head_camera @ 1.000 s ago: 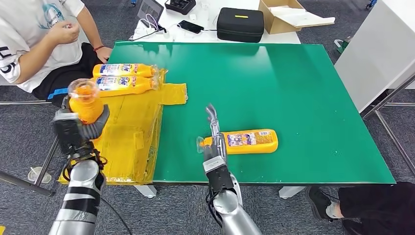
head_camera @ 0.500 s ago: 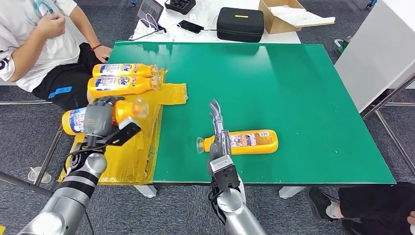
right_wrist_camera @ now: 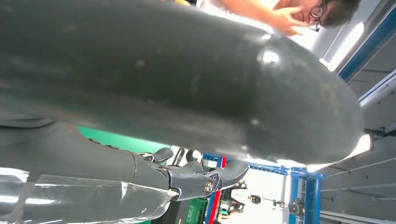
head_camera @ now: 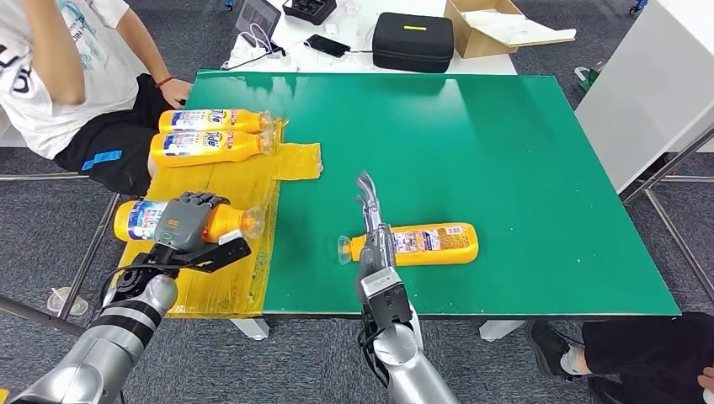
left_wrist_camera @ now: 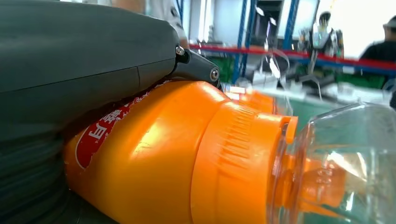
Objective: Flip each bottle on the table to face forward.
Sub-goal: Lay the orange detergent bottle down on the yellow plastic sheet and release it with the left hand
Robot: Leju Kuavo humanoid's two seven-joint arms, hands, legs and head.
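My left hand grips an orange bottle lying sideways low over the yellow mat, its clear cap pointing right. The left wrist view shows the hand wrapped over that bottle. Two more orange bottles lie side by side at the mat's far end, labels up. A fourth bottle lies on the green table, cap to the left. My right hand stretches flat with straight fingers across its neck, holding nothing. The right wrist view shows this hand in the air.
A person sits at the table's far left corner, close to the two laid bottles. A black case and a cardboard box stand on the white table behind. The near table edge runs just under my right wrist.
My left hand has turned its bottle from upright to lying sideways and lowered it towards the yellow mat. The right hand has hardly moved. The person raised an arm.
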